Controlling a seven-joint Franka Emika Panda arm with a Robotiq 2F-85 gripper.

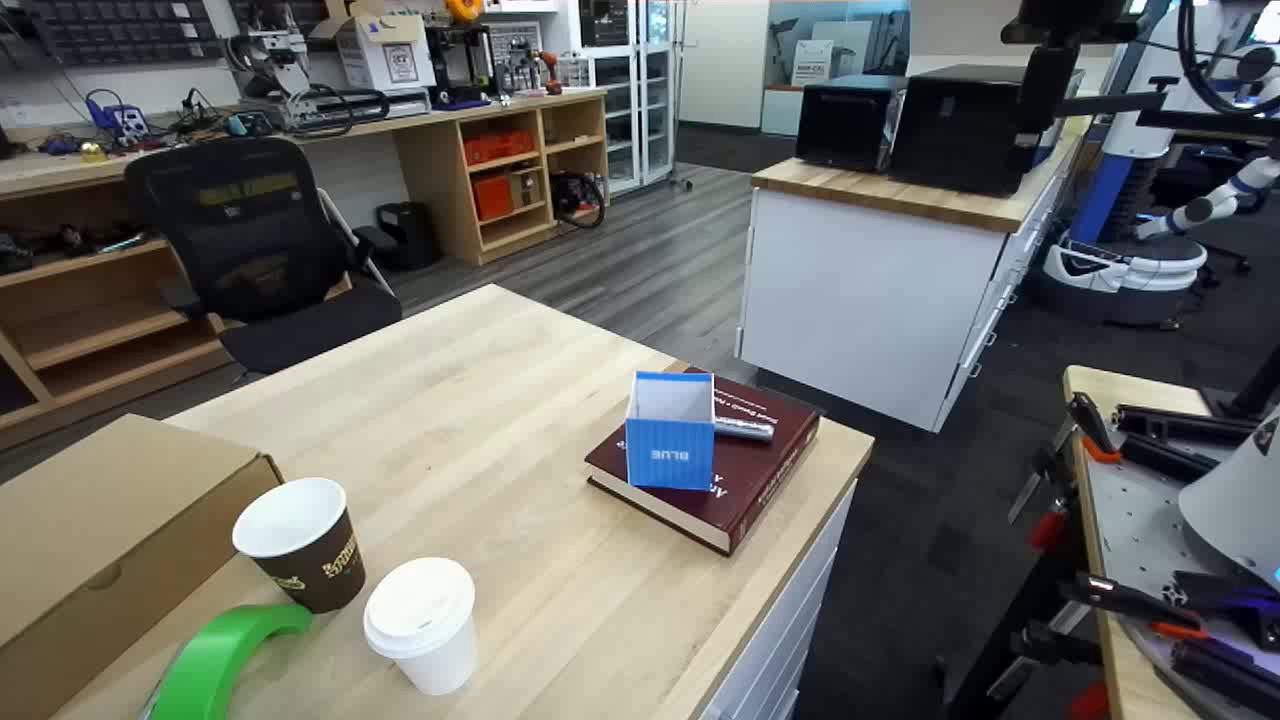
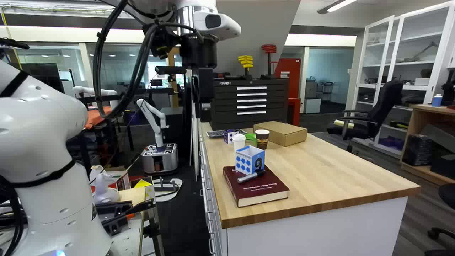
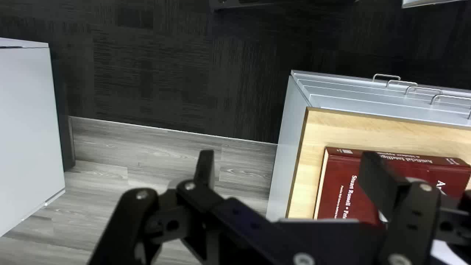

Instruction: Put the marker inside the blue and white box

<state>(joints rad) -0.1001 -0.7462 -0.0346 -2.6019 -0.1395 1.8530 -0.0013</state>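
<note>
While the claw (image 3: 289, 167) hangs high and empty, fingers spread wide, the marker (image 2: 248, 176) lies well below, flat on the dark red book (image 2: 261, 188), just beside the blue and white box (image 2: 250, 160) (whether touching, I cannot tell). In the wrist view the book sits rightward, partly behind a finger, so the claw should probably go that way and down, straddling the marker's long axis, which runs past the box's base.

The box (image 2: 250, 163) is blue and white (partly spotted), the marker (image 2: 250, 176) silver and black.
</note>
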